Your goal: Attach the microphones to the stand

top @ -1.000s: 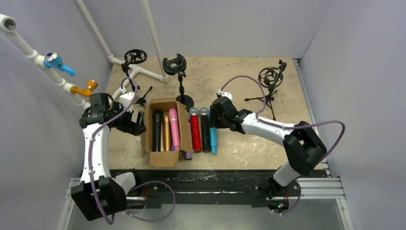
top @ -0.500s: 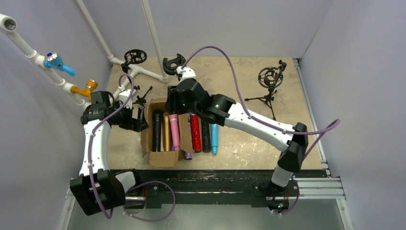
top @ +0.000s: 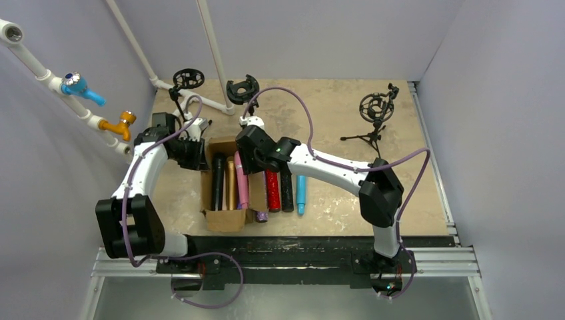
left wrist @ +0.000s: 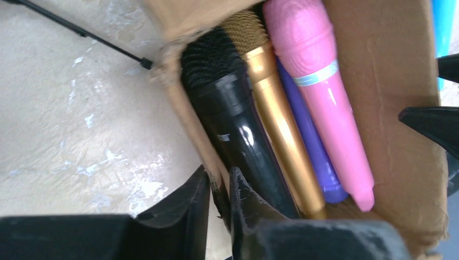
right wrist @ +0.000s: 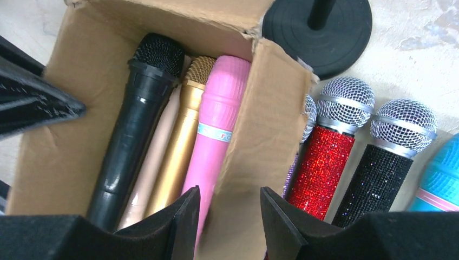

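An open cardboard box (top: pixel 220 219) holds several microphones: black (right wrist: pixel 135 119), peach (right wrist: pixel 154 157), gold (right wrist: pixel 181 141), pink (right wrist: pixel 216 124) and plain purple (left wrist: pixel 311 146). Right of the box, on the table, lie glittery red (right wrist: pixel 325 157), glittery black (right wrist: pixel 379 173) and blue (right wrist: pixel 441 179) ones, and a glittery purple one (right wrist: pixel 295 173) half hidden by the box wall. My left gripper (left wrist: pixel 217 170) is shut on the box's left wall beside the black microphone. My right gripper (right wrist: pixel 230 190) is open, its fingers straddling the box's right wall next to the pink microphone.
A round-based stand (right wrist: pixel 319 27) rises just behind the box, its clip (top: pixel 243 88) at the back. A tripod stand with a shock mount (top: pixel 376 108) is at the back right, another mount (top: pixel 188 79) at the back left. White pipes (top: pixel 200 100) run along the left.
My right arm swung left from beside the blue microphone to over the box's right wall. My left gripper moved onto the box's left wall and closed on it.
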